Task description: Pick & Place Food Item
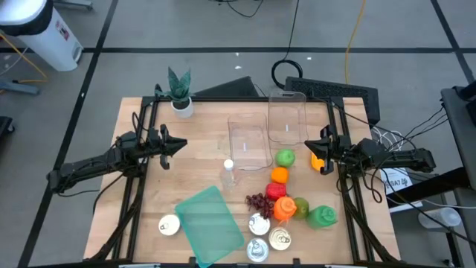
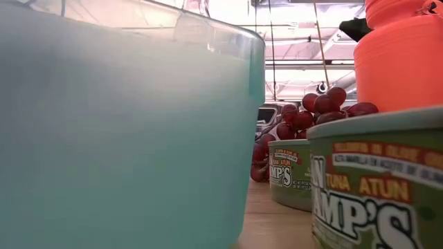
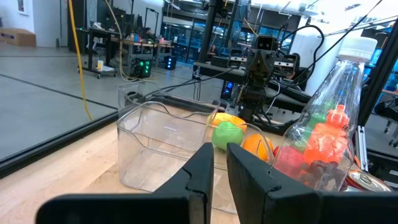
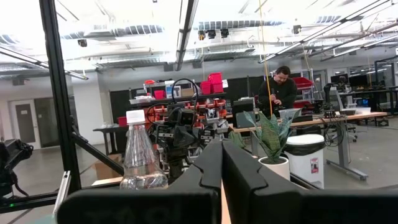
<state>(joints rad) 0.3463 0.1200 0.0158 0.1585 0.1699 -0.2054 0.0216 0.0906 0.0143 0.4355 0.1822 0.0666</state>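
Dark left gripper (image 1: 181, 145) and right gripper (image 1: 310, 146) raised, left fingers slightly open, right fingers closed, empty

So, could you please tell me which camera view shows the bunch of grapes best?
The high view shows the grapes best: the whole bunch lies in view beside the cans and the orange item. The low view catches only part of them behind a can. The left wrist view blurs them behind the bottle; the right wrist view misses them.

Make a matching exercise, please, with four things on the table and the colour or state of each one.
Things:
1. potted plant
2. bin
3. bottle
4. grapes

Colour or state:
A. dark red bunch
B. clear plastic, white cap
C. teal with tall sides
D. green leaves, white pot

Pairs: 1-D, 2-C, 3-B, 4-A
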